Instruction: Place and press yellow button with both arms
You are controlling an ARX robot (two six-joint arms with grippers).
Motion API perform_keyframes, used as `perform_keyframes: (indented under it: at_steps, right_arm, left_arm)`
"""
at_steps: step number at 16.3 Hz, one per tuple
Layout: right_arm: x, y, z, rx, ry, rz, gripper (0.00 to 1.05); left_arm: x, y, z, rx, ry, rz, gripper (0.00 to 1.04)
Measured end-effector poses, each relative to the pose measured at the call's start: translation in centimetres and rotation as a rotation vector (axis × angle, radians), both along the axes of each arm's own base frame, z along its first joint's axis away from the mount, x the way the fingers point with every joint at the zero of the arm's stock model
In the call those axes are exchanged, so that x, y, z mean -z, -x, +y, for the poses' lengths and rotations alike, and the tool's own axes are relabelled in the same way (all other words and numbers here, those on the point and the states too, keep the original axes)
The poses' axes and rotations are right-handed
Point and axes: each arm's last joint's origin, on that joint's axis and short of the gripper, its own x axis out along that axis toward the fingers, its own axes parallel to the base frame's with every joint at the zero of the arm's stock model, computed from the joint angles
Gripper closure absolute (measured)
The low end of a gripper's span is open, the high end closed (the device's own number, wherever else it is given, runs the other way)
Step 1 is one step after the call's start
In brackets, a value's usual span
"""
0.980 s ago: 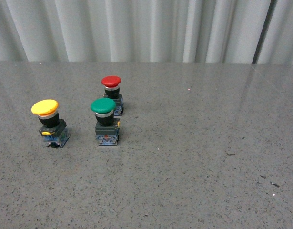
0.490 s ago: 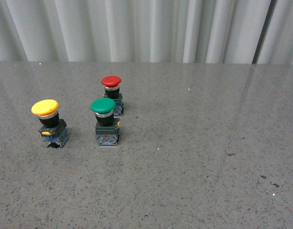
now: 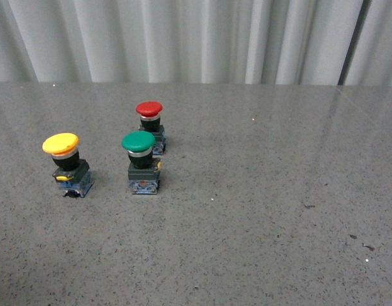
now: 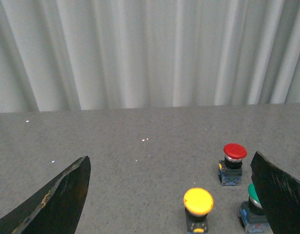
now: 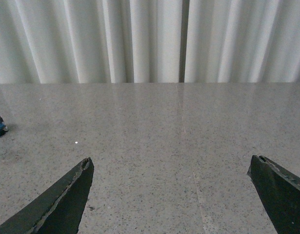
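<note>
My left pincer (image 4: 169, 157) gapes wide, holding nothing, its dark fingers (image 4: 57, 200) framing the small push-button switch with the round yellow cap (image 4: 198, 202); my right pincer (image 5: 171, 158) is equally wide and empty. In the front frame that button stands centre-left, the green-capped switch (image 3: 142, 162) near on its right, so I judge a sloppy approach could topple either.

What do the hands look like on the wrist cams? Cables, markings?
Left hand: only two matte black fingers show, tapering to blunt tips, one with pale scuffing along its edge. Right hand: same black wedge-shaped fingers, one edge likewise chipped pale. No cables, markings or arm links in view; the front view shows no arm.
</note>
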Motion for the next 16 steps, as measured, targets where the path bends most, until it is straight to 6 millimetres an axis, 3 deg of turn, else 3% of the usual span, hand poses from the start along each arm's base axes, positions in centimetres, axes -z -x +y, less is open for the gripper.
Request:
perform_keyframes:
  at_steps: [2,3,5,10,13,14,16]
  right_arm:
    - [0.0,0.0,0.0,0.0,0.0,0.0,0.07]
    - [0.0,0.0,0.0,0.0,0.0,0.0,0.07]
    - [0.0,0.0,0.0,0.0,0.0,0.0,0.07]
    - [0.0,0.0,0.0,0.0,0.0,0.0,0.07]
    - [0.0,0.0,0.0,0.0,0.0,0.0,0.07]
    - [0.0,0.0,0.0,0.0,0.0,0.0,0.07]
    - [0.0,0.0,0.0,0.0,0.0,0.0,0.07]
  left_arm:
    - [-0.7,-5.5,-1.4,0.023,-0.01,0.077,0.07]
    - [0.3,-8.1,-2.1,0.018,-0.025,0.159,0.07]
    - [2.8,-10.8,-3.1,0.032,-0.049,0.298,0.07]
    - [7.4,-13.3,-4.6,0.125,-0.005,0.478,0.07]
    - [8.3,-13.4,-4.8,0.105,-0.01,0.487,0.07]
    - [8.3,-13.3,-4.7,0.093,-0.014,0.483,0.1]
    - [8.7,-12.9,-4.7,0.073,-0.027,0.492,0.28]
